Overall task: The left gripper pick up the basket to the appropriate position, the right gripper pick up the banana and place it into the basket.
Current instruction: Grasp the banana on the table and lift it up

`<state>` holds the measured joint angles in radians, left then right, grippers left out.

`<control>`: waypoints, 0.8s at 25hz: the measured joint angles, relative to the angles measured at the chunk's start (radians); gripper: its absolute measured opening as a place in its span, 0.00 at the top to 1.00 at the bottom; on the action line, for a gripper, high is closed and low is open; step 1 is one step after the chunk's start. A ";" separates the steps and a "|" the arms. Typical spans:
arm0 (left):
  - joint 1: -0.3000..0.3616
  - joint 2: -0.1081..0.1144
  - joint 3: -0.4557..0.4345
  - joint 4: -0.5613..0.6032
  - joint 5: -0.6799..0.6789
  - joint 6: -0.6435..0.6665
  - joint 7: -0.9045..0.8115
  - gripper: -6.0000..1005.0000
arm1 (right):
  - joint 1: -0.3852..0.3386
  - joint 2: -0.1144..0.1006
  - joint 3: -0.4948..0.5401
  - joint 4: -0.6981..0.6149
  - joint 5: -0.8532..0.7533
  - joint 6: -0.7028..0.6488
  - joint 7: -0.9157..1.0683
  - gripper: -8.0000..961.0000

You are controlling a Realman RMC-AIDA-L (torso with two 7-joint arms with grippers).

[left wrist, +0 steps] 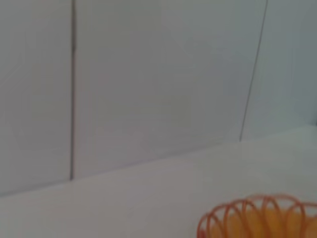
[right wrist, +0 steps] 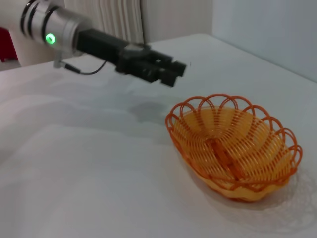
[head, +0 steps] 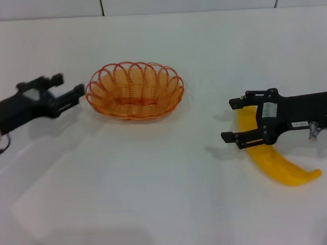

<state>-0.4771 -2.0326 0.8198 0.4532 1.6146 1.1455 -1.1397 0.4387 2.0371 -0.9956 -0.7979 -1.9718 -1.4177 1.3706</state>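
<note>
The orange wire basket [head: 135, 91] stands empty on the white table, left of centre; it also shows in the left wrist view [left wrist: 257, 218] and the right wrist view [right wrist: 233, 144]. My left gripper [head: 72, 84] is open, its tips just at the basket's left rim; it also shows in the right wrist view [right wrist: 177, 72], a little short of the rim. The yellow banana [head: 276, 163] lies on the table at the right. My right gripper [head: 233, 120] is open and empty, low over the banana's far end, the near finger crossing above it.
The white table [head: 155, 182] runs back to a tiled wall [head: 147, 1]. A black cable [head: 2, 147] trails from the left arm at the table's left edge.
</note>
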 joint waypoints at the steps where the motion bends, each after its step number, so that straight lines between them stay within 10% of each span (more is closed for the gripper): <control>1: 0.013 0.001 0.000 0.007 0.009 0.007 -0.003 0.34 | 0.000 0.000 0.000 -0.003 0.000 -0.003 0.007 0.07; 10: 0.068 0.008 0.001 0.044 0.159 0.053 -0.027 0.34 | -0.064 0.010 -0.033 -0.154 0.015 -0.057 0.124 0.07; 20: 0.071 0.005 0.001 0.044 0.169 0.046 -0.023 0.34 | -0.223 0.012 -0.297 -0.570 -0.031 0.040 0.451 0.08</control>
<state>-0.4058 -2.0278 0.8207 0.4976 1.7839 1.1919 -1.1631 0.2152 2.0488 -1.2924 -1.3681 -2.0026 -1.3777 1.8216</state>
